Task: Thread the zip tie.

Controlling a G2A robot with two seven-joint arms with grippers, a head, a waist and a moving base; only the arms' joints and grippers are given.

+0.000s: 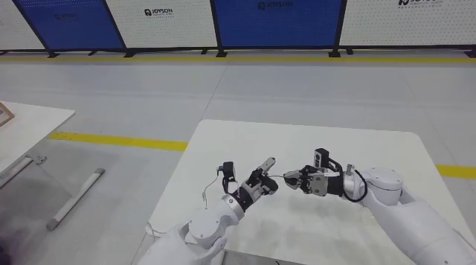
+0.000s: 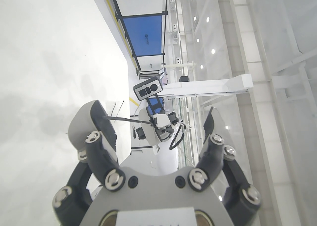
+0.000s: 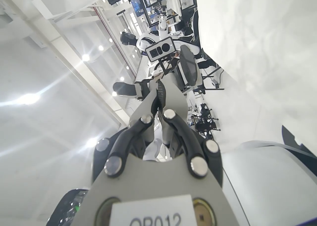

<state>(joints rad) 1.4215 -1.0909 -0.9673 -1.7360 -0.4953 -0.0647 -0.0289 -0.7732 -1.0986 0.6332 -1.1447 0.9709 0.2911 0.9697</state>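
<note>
A thin black zip tie (image 1: pixel 279 178) hangs in the air between my two grippers, above the white table (image 1: pixel 312 142). My right gripper (image 1: pixel 295 181) is shut on one end of it; in the right wrist view its fingers (image 3: pixel 158 86) are pressed together. In the left wrist view the zip tie (image 2: pixel 128 120) runs from the right gripper (image 2: pixel 158 124) to the pad of one left finger (image 2: pixel 102 119) and touches that pad. My left gripper (image 2: pixel 154 110) is open, jaws wide apart, and faces the right one. From above, the left gripper (image 1: pixel 265 182) sits just left of the tie.
Two thin dark strips (image 2: pixel 118 109) lie on the table beyond the left gripper. The table's front edge is close under both arms. A second white table (image 1: pixel 30 127) stands off to the left across a floor gap. Blue and white panels (image 1: pixel 275 4) line the back.
</note>
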